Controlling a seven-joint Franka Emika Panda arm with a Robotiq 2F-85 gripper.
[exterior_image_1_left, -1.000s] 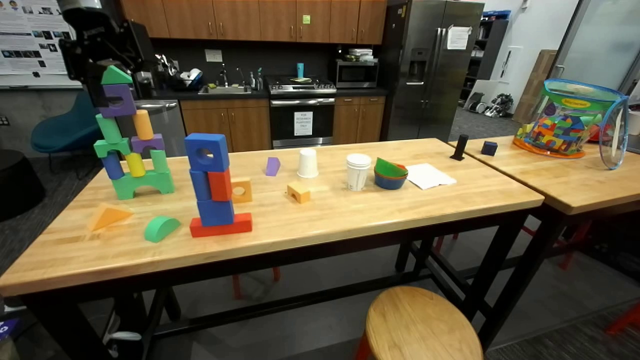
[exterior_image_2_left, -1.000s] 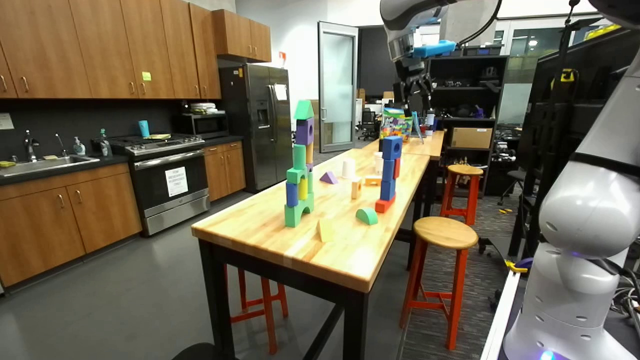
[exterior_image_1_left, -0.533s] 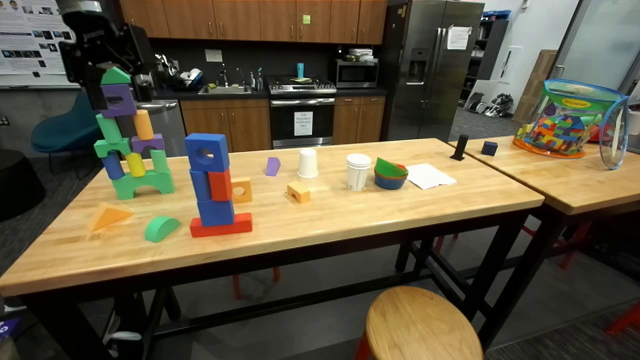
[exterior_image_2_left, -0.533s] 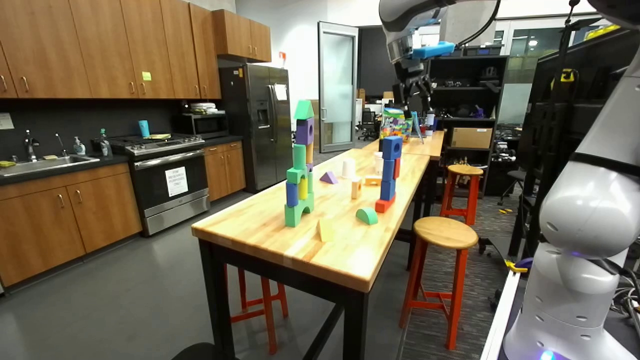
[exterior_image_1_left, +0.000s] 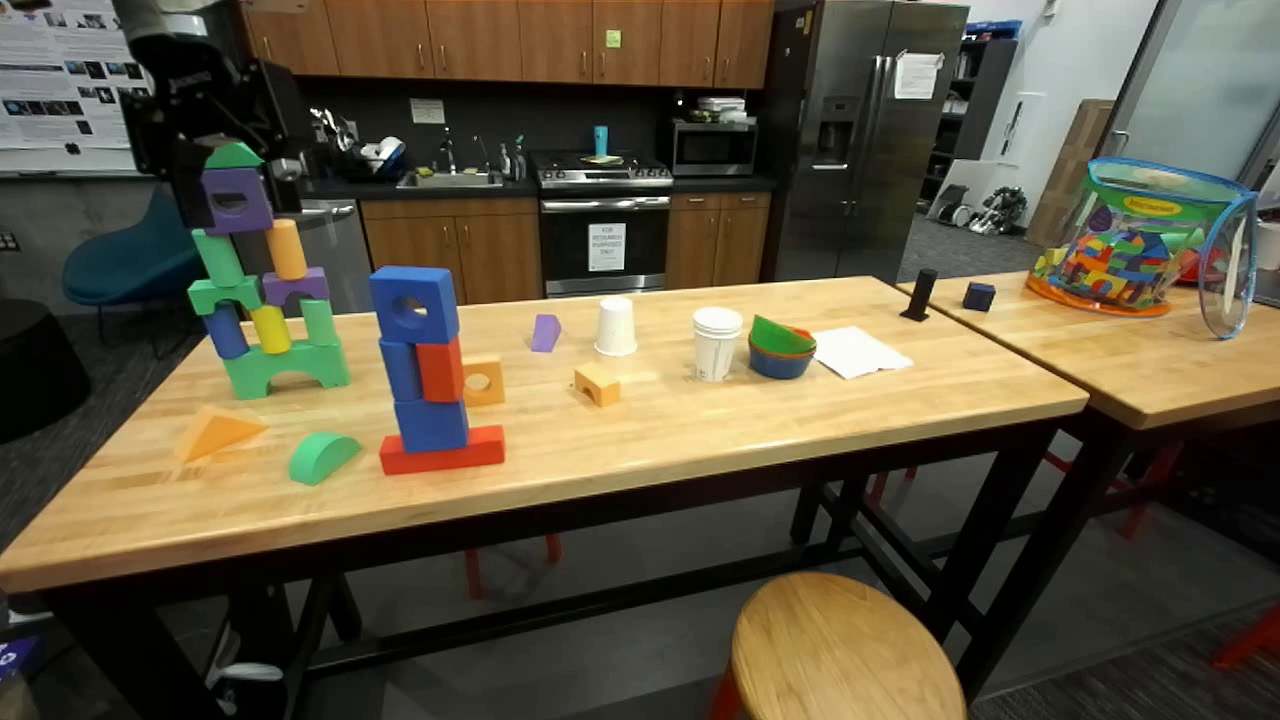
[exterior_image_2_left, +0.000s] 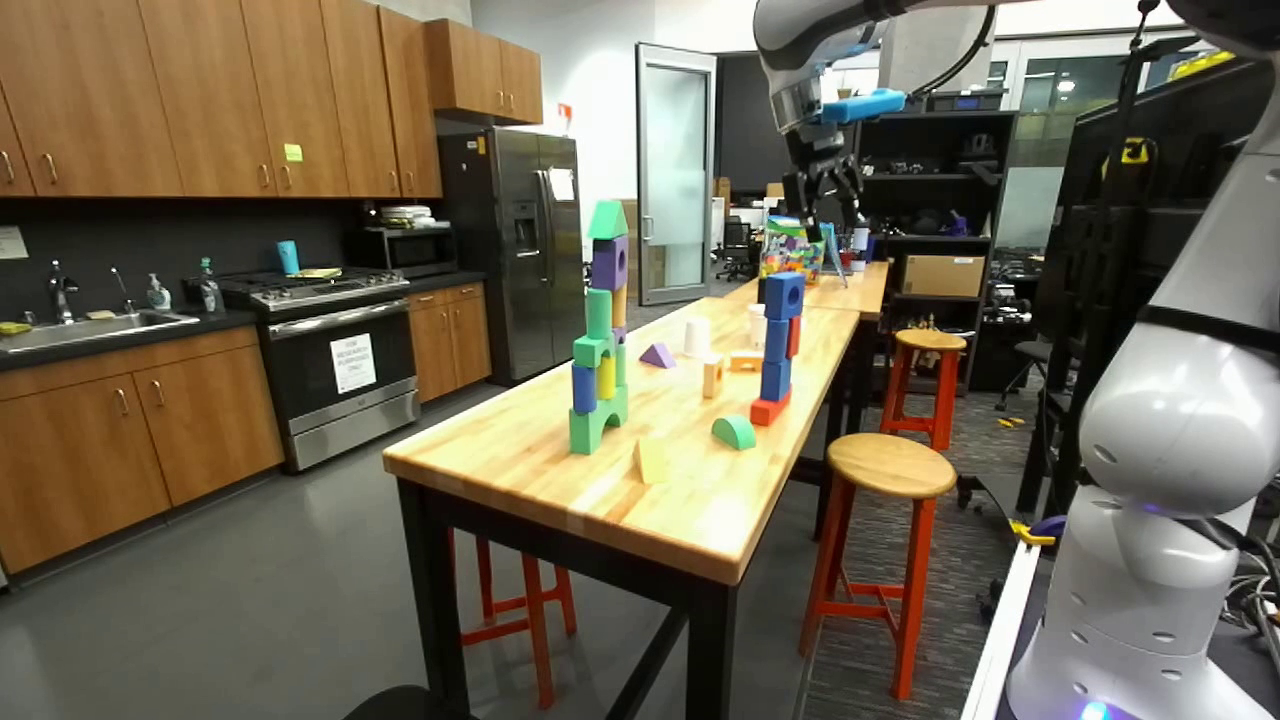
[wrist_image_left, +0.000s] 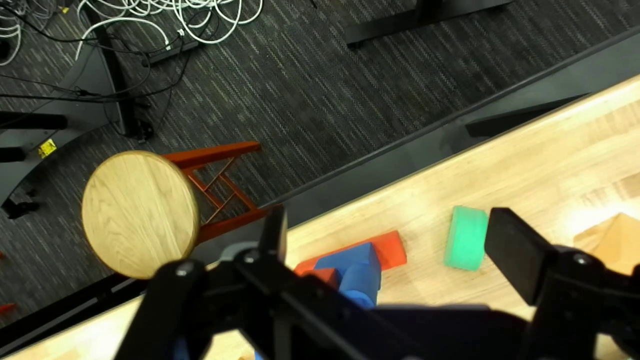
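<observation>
In an exterior view, the black two-fingered gripper (exterior_image_2_left: 831, 220) hangs spread and empty at one o'clock from the blue-and-red foam-like block tower (exterior_image_2_left: 776, 345). An off-centre descent could clip the blue holed top block (exterior_image_2_left: 780, 296), toppling the narrow tower toward the green half-round foam-like block (exterior_image_2_left: 735, 432), eight o'clock from its foot.

Bright colours, black gripper (wrist_image_left: 392, 235)

A long block (exterior_image_1_left: 442, 451) is red, a holed block (exterior_image_1_left: 438, 312) blue, a half-round block (exterior_image_1_left: 323, 458) and a large arch (exterior_image_1_left: 288, 360) green, a cylinder (exterior_image_1_left: 271, 330) yellow. The tabletop (exterior_image_1_left: 600, 440) is tan with striped wood grain — the carpet (wrist_image_left: 325, 100) dark grey, streaked lighter.
</observation>
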